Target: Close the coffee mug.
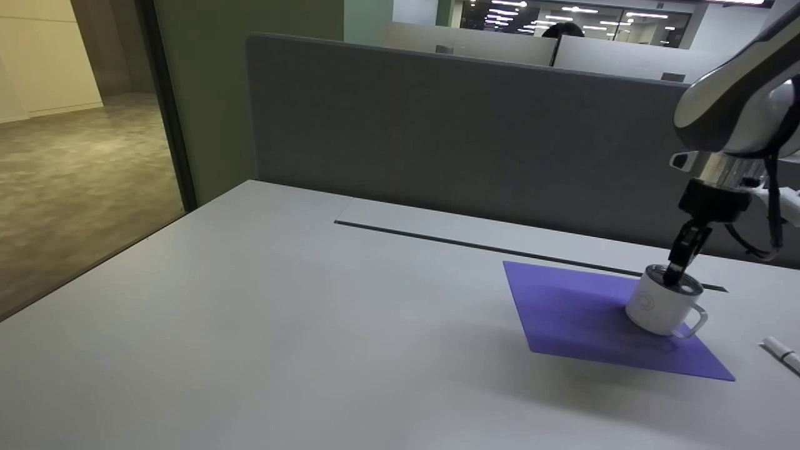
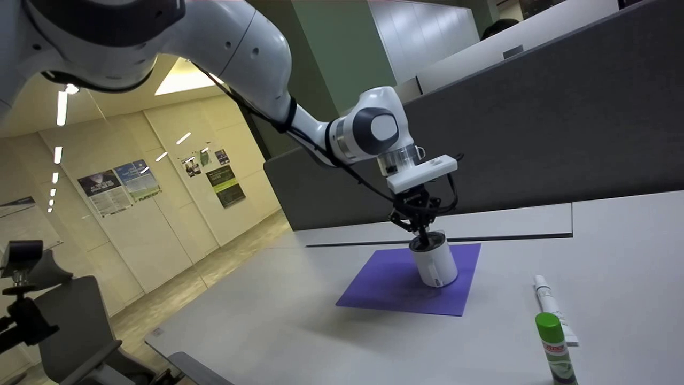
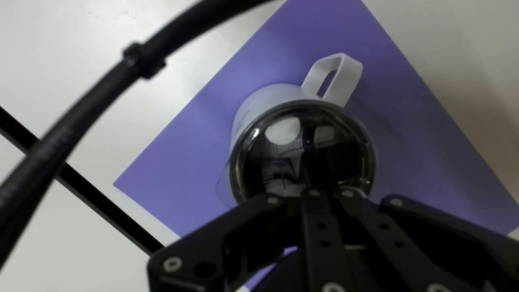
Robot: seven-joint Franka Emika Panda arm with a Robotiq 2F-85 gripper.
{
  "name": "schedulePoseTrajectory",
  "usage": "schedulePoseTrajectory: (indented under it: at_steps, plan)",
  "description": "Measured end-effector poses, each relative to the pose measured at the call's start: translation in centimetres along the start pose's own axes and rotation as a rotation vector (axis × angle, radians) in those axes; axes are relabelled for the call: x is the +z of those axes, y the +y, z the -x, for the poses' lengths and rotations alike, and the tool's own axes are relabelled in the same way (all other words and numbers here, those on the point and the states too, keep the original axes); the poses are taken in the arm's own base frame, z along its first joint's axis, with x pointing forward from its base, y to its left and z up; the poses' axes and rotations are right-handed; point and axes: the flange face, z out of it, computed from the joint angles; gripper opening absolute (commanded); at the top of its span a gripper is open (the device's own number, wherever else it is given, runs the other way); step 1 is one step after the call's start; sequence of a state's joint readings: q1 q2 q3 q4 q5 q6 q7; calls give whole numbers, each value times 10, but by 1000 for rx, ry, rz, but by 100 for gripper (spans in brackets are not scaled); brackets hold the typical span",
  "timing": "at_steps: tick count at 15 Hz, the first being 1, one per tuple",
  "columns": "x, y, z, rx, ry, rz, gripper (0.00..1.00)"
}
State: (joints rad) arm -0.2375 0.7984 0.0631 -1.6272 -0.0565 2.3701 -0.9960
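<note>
The white coffee mug [image 1: 653, 306] stands upright on a purple mat [image 1: 562, 312]; both also show in an exterior view, the mug [image 2: 438, 267] and the mat [image 2: 368, 283]. Its clear, dark-looking lid [image 3: 279, 152] with a shiny rim sits on top, with a pale round spot near the handle side. The handle [image 3: 342, 79] points up in the wrist view. My gripper [image 1: 674, 275] points down with its fingers together and its tips at the lid, seemingly touching it. It also shows in an exterior view [image 2: 423, 240]. The fingertips are dark against the lid, so any small lid part there is hidden.
A white tube [image 2: 553, 305] and a green-capped bottle [image 2: 556, 347] are on the white table beside the mat. A grey partition [image 1: 462, 131] stands behind the table. A black slot [image 1: 437, 239] runs along the back. A black cable [image 3: 93, 89] crosses the wrist view.
</note>
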Motion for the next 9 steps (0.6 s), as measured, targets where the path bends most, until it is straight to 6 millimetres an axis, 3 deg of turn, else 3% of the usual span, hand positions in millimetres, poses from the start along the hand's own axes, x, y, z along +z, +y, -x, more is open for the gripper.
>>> schedulePoseTrajectory:
  at_steps: [1, 3, 9]
  plan:
    - [-1, 2, 0, 3, 6, 12, 27]
    - [-8, 7, 0, 5, 24, 46, 30]
    - [-59, 6, -5, -12, 35, 57, 71]
